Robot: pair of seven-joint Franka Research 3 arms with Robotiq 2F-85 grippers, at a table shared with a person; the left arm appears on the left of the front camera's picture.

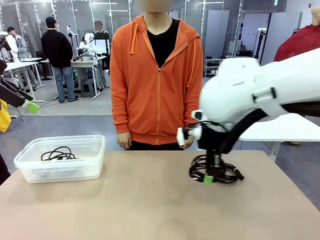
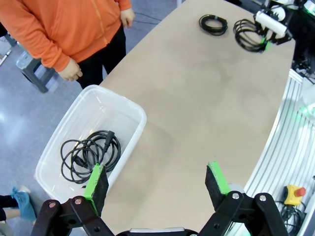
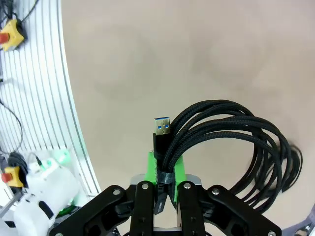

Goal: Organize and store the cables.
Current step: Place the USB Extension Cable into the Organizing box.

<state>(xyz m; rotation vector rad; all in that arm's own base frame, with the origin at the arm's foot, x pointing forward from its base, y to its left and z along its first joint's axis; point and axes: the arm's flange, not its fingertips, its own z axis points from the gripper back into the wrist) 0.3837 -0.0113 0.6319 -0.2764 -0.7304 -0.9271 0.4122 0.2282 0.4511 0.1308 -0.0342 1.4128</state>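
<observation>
My right gripper is shut on a braided black cable coil at the table's right side, well above the surface. In the right wrist view the green pads pinch the coil's strands beside a blue USB plug. Another black cable coil lies on the table close to the held coil. A third cable lies inside the clear plastic bin. My left gripper hangs open above the bin's near edge, holding nothing.
A person in an orange hoodie stands at the far edge, hands down. A red and yellow stop button sits beyond the ribbed metal rail along the robot's side. The middle of the table is bare.
</observation>
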